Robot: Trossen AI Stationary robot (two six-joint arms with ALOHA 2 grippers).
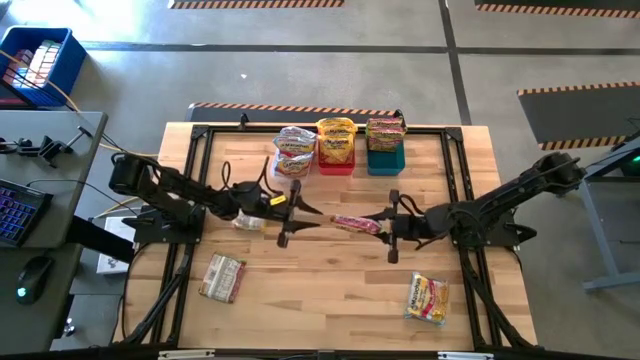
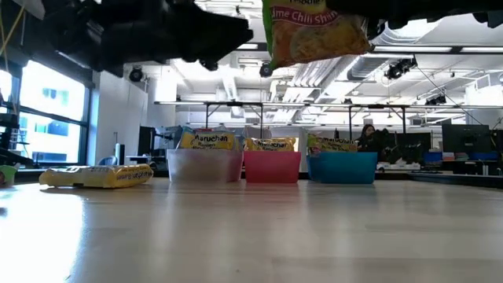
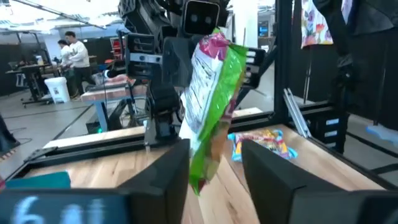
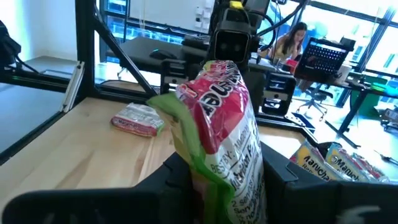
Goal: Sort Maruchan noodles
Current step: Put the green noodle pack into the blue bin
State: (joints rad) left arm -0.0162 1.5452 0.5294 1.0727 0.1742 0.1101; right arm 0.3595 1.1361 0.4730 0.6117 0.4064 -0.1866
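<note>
Two end effectors meet over the middle of the desk (image 1: pixel 330 290), with one pink-and-green noodle packet (image 1: pixel 356 224) hanging in the air between them. The right end effector (image 1: pixel 384 222) pinches that packet by one end, and its wrist view shows the dark fingers (image 4: pixel 283 180) closed against the crinkly plastic. The left end effector (image 1: pixel 300 211) faces it with its fingers (image 3: pixel 280 180) standing apart on either side of the packet's lower edge, holding nothing, so this looks like a handover in which only the right side carries the load. To do it well, the right arm should keep a firm pinch until the left closes on the packet, then let go and back straight away, so no finger snags the loose plastic. Then the packet belongs in the teal bin (image 1: pixel 385 160), which seems to hold the matching green-topped packets, beside the red bin (image 1: pixel 336 163) and the clear bin (image 1: pixel 293 166) at the far edge. A pinch near the end lets the packet swing, so a slow carry and a low release over the bin should help. Three more packets wait flat on the desk: a yellow one (image 1: pixel 427 298), a pale one (image 1: pixel 222 277) and another (image 1: pixel 249 222) just under the left arm.
</note>
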